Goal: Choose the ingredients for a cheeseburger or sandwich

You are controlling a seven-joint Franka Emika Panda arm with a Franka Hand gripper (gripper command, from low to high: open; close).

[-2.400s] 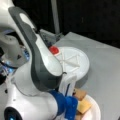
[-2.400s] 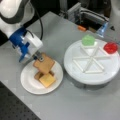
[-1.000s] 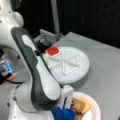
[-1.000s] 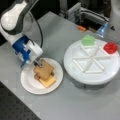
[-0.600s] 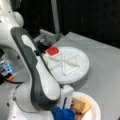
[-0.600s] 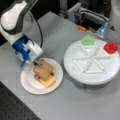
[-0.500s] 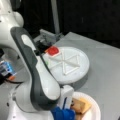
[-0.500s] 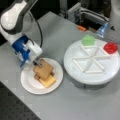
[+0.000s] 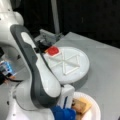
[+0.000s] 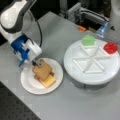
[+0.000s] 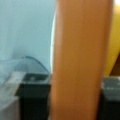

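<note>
A stack lies on the small white plate (image 10: 27, 83) at a front view's left, with a tan toast slice (image 10: 42, 70) on top and the yellow-orange cheese square (image 10: 49, 80) sticking out beneath it. My gripper (image 10: 35, 63) is down at the stack's far-left edge, shut on the top toast slice. The wrist view shows that slice (image 11: 80, 62) filling the space between my dark fingers (image 11: 32, 97), with the cheese (image 11: 113, 47) at the right. In a front view the arm hides part of the stack, but much of the toast (image 9: 82, 105) shows. I cannot make out the patty.
A large white divided plate (image 10: 75, 77) stands at a front view's right, holding a green piece (image 10: 88, 40) and a red disc (image 10: 110, 47). The red disc (image 9: 53, 50) also shows on the divided plate (image 9: 83, 70). Metal hardware stands at the back of the table.
Between 2.4 s and 1.0 s ago my gripper came down with the toast slice onto the stack. It has moved only a little since.
</note>
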